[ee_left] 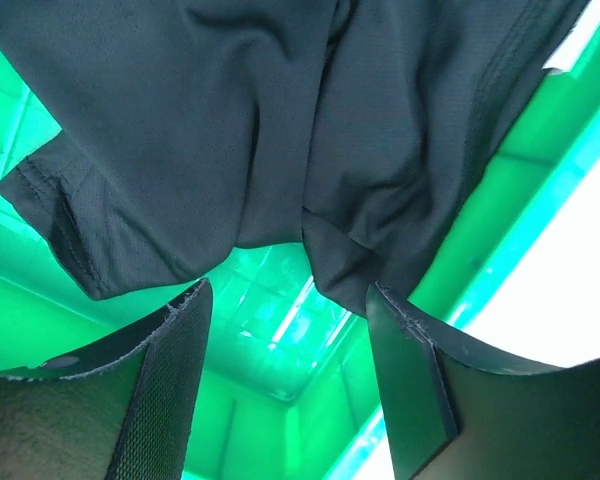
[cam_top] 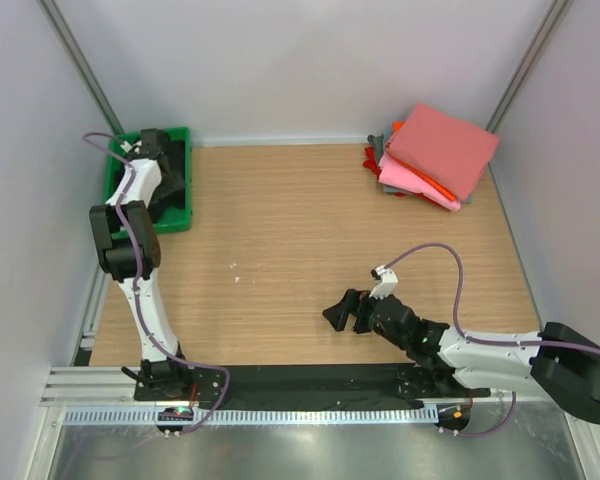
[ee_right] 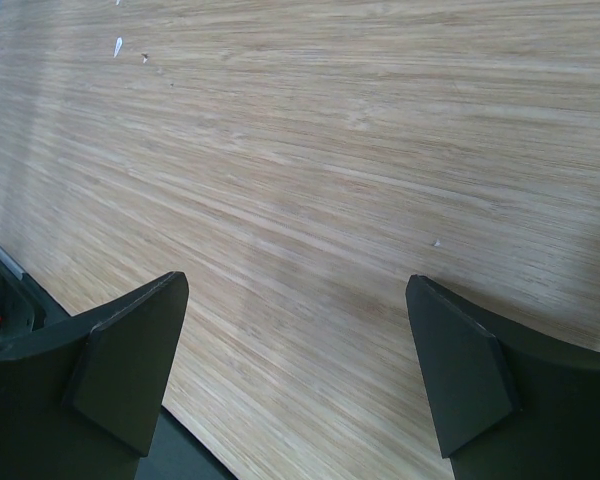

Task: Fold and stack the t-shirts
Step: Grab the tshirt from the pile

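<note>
Light wooden surface (cam_top: 280, 230): pick-up step, by the look of it.
At its far-left corner the left end effector (ee_left: 290, 300) hangs partly open inside the green plastic tray (cam_top: 115, 195). The plain black cloth t-shirt (ee_left: 280, 130) is bunched just beyond its fingertips, ungripped. The next move likely calls for pushing into a fold and pinching. The right end effector (ee_right: 295, 290), wide and empty, hovers by the near edge. The stack of folded salmon-pink and red cloth t-shirts (cam_top: 435, 150) sits at the far-right corner.
</note>
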